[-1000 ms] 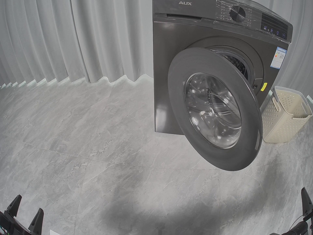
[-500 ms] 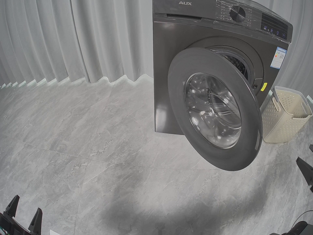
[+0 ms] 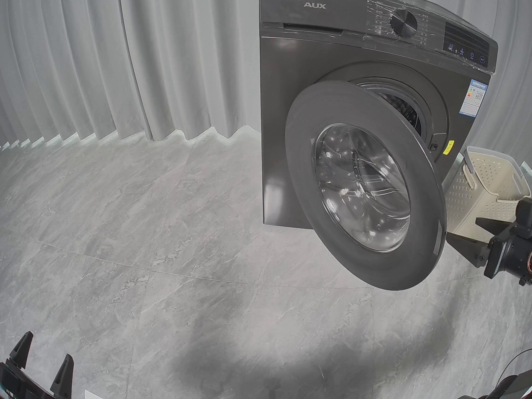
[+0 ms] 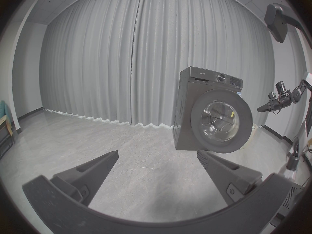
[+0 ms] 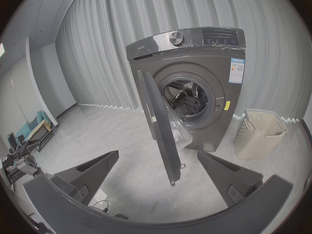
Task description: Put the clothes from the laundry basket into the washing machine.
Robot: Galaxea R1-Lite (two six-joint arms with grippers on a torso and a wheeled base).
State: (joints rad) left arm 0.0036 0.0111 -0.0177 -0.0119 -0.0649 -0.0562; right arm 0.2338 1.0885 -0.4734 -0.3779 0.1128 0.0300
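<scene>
Jaws apart on both arms, right arm (image 3: 507, 247) beside laundry basket (image 3: 493, 189), left arm (image 3: 16, 375) low.

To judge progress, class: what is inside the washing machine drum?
Dark clothes lie in the drum. Anything beneath them is covered; the open door hides one side.

Satin grey metal washing machine (image 3: 288, 112), perforated matt plastic laundry basket (image 3: 464, 194), glossy stone-look floor (image 3: 138, 239).

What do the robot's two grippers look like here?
The left gripper and right gripper match. Each has two dark grey, wedge-shaped fingers tapering to points, with a round screw near each base, mounted on a curved dark bar. The right arm is black, with thin loose cables at its wrist.
</scene>
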